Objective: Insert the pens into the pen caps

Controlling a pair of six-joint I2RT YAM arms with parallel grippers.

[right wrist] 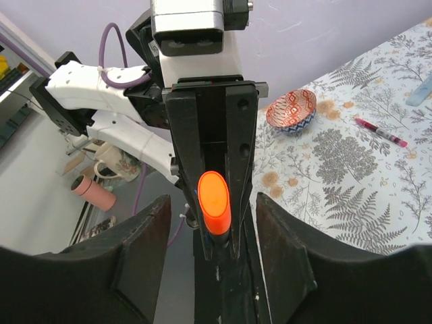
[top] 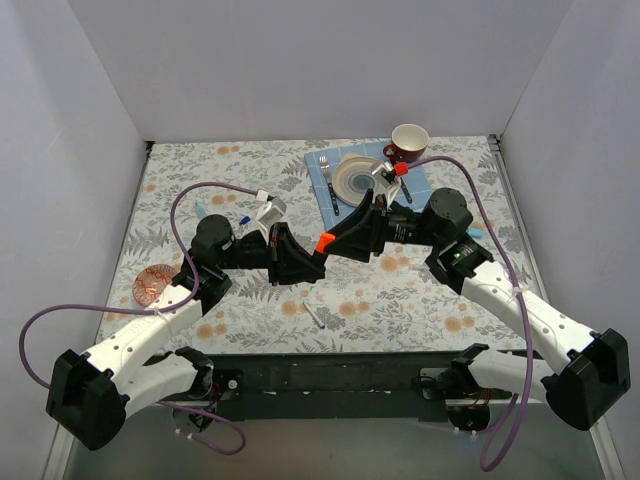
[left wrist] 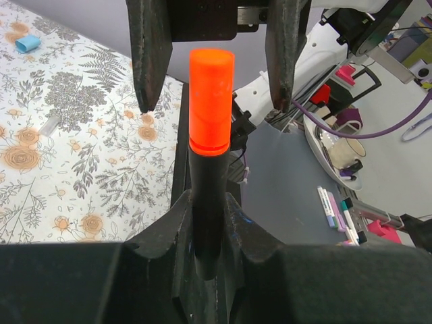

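My left gripper (top: 312,260) is shut on the short black marker (left wrist: 208,202), which points away from it with the bright orange cap (left wrist: 210,101) on its end. The cap also shows in the top view (top: 325,242) and the right wrist view (right wrist: 214,201). My right gripper (top: 342,238) is open and faces the left one, its fingers (left wrist: 150,54) standing either side of the orange cap without touching it. A thin red pen (right wrist: 381,132) lies on the cloth. A thin white pen (top: 316,315) lies near the front. A light-blue cap (left wrist: 28,44) lies far right.
A red cup (top: 408,143), a plate (top: 352,180) and a fork (top: 327,185) sit on a blue napkin at the back right. A small patterned bowl (top: 155,285) stands at the left. The flowered cloth (top: 400,300) covers the table, with grey walls around it.
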